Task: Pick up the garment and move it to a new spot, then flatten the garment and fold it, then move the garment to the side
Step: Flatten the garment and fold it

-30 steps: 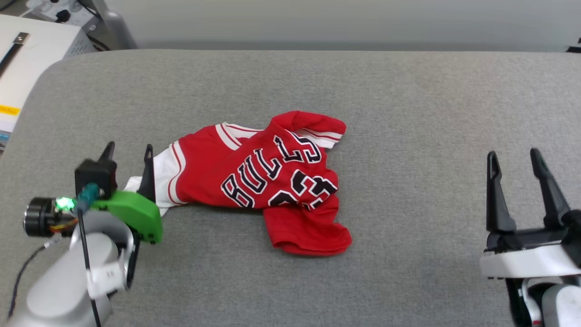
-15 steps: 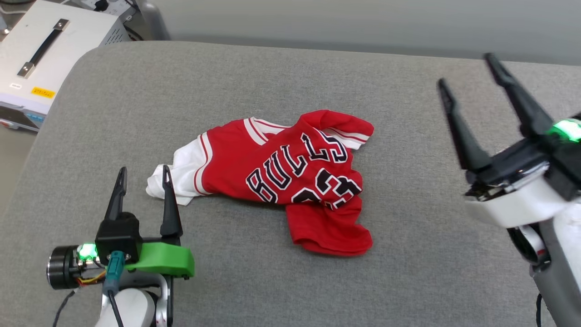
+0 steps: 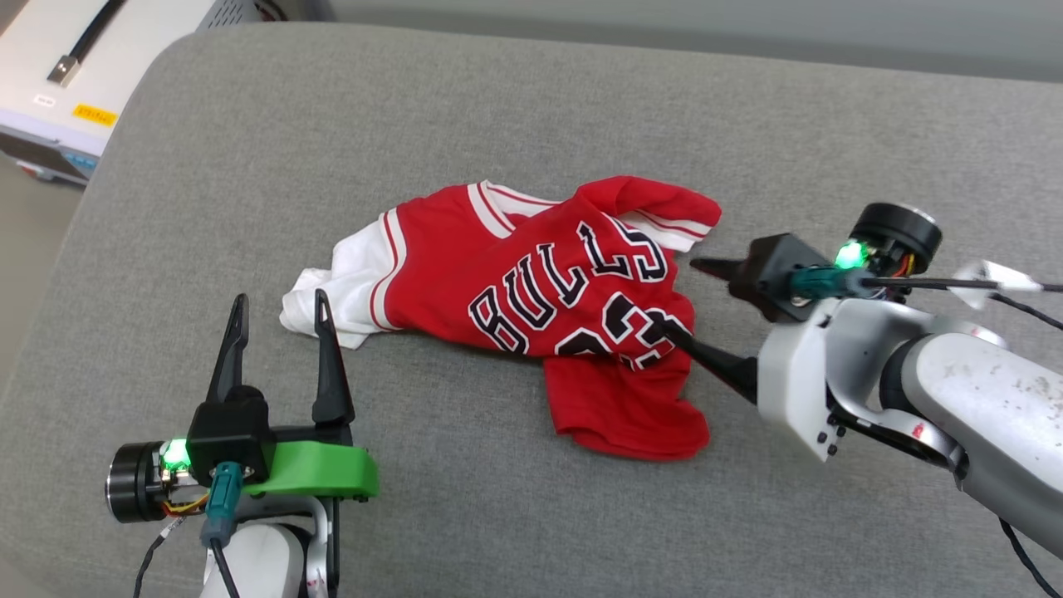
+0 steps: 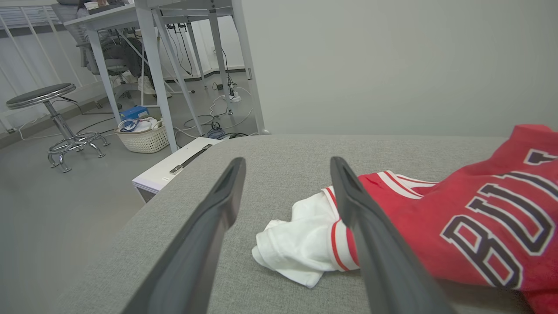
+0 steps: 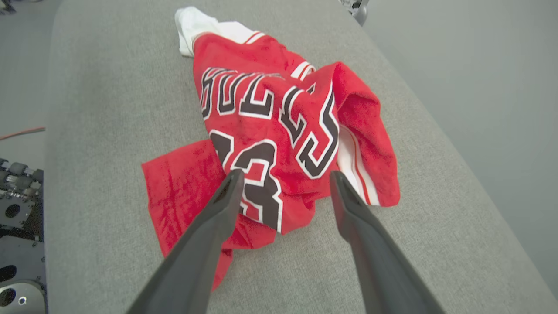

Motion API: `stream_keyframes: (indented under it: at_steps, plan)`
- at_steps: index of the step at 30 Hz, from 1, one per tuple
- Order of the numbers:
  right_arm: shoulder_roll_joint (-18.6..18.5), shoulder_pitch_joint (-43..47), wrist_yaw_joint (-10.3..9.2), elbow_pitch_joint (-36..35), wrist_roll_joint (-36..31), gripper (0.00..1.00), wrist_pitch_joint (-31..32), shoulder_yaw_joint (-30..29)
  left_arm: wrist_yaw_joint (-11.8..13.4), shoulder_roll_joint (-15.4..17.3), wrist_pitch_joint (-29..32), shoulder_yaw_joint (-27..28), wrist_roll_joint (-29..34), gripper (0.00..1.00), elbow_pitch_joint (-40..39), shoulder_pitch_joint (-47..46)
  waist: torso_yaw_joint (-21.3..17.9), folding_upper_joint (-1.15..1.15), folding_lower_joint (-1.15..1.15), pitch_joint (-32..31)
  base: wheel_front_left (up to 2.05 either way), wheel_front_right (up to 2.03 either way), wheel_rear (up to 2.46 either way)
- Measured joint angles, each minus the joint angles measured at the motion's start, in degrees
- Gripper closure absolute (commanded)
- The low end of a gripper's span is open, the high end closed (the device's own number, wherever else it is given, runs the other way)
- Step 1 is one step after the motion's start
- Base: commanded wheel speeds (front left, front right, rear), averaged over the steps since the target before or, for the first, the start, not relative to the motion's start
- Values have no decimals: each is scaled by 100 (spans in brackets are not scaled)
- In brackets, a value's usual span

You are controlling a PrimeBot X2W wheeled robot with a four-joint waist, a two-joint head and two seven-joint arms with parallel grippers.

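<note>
The red shirt [image 3: 531,291] lies crumpled on the gray table [image 3: 515,100], well in from the left edge and the far edge. Its long way runs left to right. The white sleeve points at the left edge. The folded red end points to the right, and a red flap sticks out toward the near edge. The front faces up, and the black letters climb toward the far right.

The left gripper [image 3: 281,297] is spread wide and holds nothing. Its fingers point at the far edge, and the white sleeve lies just past the tips. The right gripper [image 3: 689,295] is spread wide too, and it is empty. It points at the left edge. One finger is over the black numbers and the other is beside the striped sleeve. I cannot tell if they touch the cloth.

A second ago the right gripper stood far off to the right, pointing at the far edge. Now it has turned and reached the shirt. The left gripper has pulled back a little toward the near edge. The shirt keeps the same shape.
</note>
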Motion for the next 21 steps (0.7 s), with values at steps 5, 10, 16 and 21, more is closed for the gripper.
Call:
stream_keyframes:
  at_steps: [5,10,16,21]
  plan:
    - [-60,-607,0,100,431,0,838,892,-204,-271,0,109,172,0,-32,-73,104,0,0,235,0,0,0]
    - [81,-1049,0,427,566,0,1217,1243,-357,-494,0,190,276,0,-71,-254,239,0,0,509,0,0,0]
    - [380,-825,-1,630,368,0,1852,1298,-487,-632,0,236,334,0,-84,-417,422,0,1,798,0,0,0]
    - [358,-640,-9,677,154,0,2043,1182,-530,-691,0,248,365,0,-34,-449,549,0,0,938,0,0,0]
